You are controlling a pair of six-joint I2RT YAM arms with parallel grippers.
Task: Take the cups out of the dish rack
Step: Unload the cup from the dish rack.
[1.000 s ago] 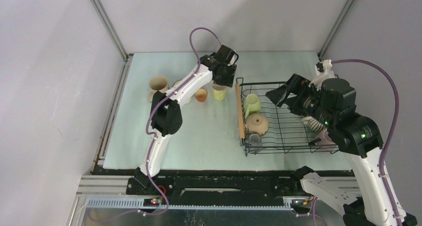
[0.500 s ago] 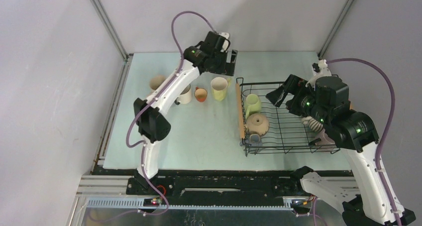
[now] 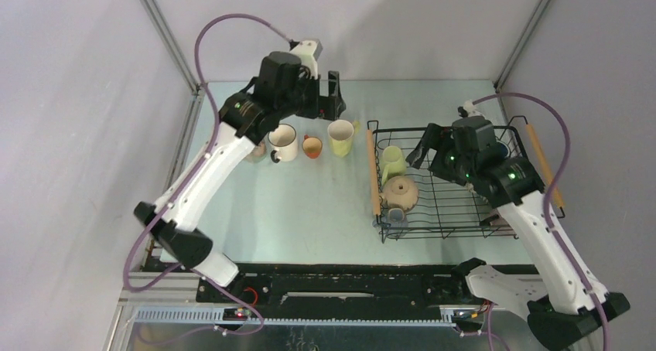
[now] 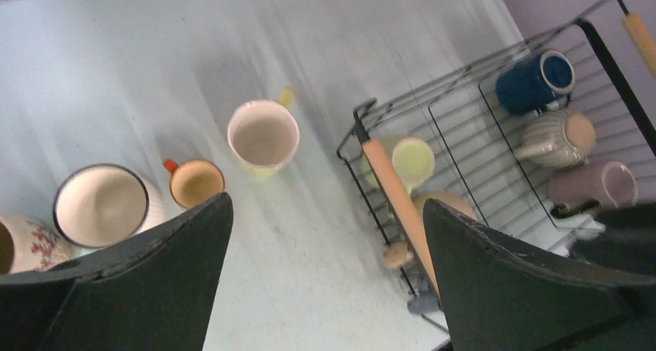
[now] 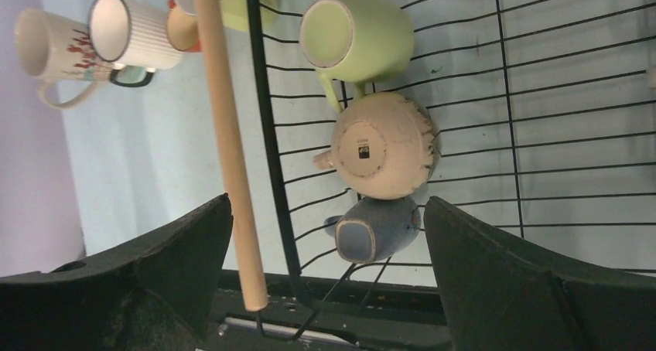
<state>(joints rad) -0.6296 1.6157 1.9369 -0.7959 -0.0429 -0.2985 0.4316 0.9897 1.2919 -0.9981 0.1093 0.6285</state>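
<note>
on the table, just left of the dish rack (image 3: 456, 212), four cups stand upright in a row: floral mug (image 4: 23, 243), white ribbed cup (image 3: 283, 142), orange cup (image 3: 312, 147), pale yellow cup (image 3: 339, 137). left gripper (image 4: 325, 212) above them, jaws wide apart, empty. in the rack, left side: yellow-green cup (image 5: 360, 38) bottom up, tan cup (image 5: 384, 146) bottom up, grey cup (image 5: 377, 229); right side: dark blue cup (image 4: 534, 80), cream ribbed cup (image 4: 557, 137), mauve cup (image 4: 592, 187). right gripper (image 5: 325, 208) over the rack's left side, jaws wide, empty.

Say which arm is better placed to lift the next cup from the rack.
Right. The right gripper hangs open over the dish rack, above the green mug and tan mug. The left gripper is open over cups on the table.
</note>
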